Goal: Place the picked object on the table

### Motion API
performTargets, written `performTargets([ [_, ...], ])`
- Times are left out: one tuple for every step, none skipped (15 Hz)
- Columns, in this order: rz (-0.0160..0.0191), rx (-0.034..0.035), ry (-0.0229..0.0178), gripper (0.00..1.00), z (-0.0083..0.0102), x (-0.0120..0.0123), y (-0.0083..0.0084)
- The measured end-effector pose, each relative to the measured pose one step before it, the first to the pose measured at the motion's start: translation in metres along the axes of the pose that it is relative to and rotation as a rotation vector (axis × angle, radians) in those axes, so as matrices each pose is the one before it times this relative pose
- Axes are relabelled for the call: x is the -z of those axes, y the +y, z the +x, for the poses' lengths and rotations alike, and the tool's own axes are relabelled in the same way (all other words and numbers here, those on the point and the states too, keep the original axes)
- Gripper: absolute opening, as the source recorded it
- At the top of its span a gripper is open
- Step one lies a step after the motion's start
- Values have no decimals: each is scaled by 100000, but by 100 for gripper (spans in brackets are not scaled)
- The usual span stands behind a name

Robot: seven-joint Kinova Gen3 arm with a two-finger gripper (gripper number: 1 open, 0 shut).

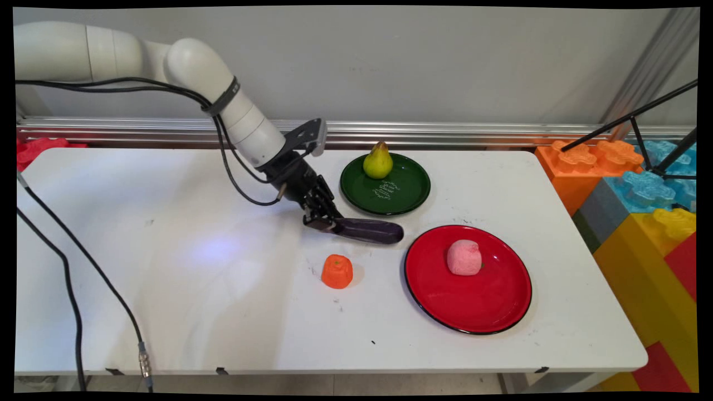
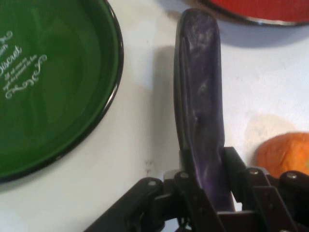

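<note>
The main view shows the whole white worktop (image 1: 167,278): a yellow-green pear (image 1: 378,160) stands at the far side of a green plate (image 1: 406,197), a pink fruit-shaped toy (image 1: 464,257) lies in a red plate (image 1: 473,303), and an orange toy fruit (image 1: 337,271) stands alone on the worktop, near the red plate's left side. The hand view does not show the pear or the pink toy; it shows instead white script lettering on the green plate (image 2: 53,96), only a thin piece of the red plate's rim (image 2: 260,8), and a part of the orange toy fruit (image 2: 285,152). In that view the claw (image 2: 205,186) is closed on one end of a dark purple eggplant (image 2: 200,96), with a finger pressed on each side. In the main view the eggplant (image 1: 370,230) is held a little above the worktop between the two plates, its free end just beside the red plate. The white arm (image 1: 223,94) comes down from the upper left at a slope, and the claw (image 1: 324,221) is low over the worktop, at the eggplant's left end
</note>
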Motion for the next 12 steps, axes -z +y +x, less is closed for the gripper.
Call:
performTargets([
  [432,-851,-716,0,-344,-116,1],
  [320,-568,-443,0,-195,-99,-19],
  [335,-487,-393,0,-191,-97,-13],
  [373,-482,-361,0,-198,-113,-11],
  [440,-488,-304,0,-190,-126,-25],
  [458,-413,-170,0,-151,-108,-29],
  [354,-337,-106,0,-108,-85,-30],
  [324,-316,-76,0,-104,-69,-16],
  [347,-342,-91,0,-141,-69,8],
  [177,-305,-78,0,-76,-77,5],
  [249,-290,-27,0,-96,-65,15],
  [243,-297,-14,0,-80,-56,12],
])
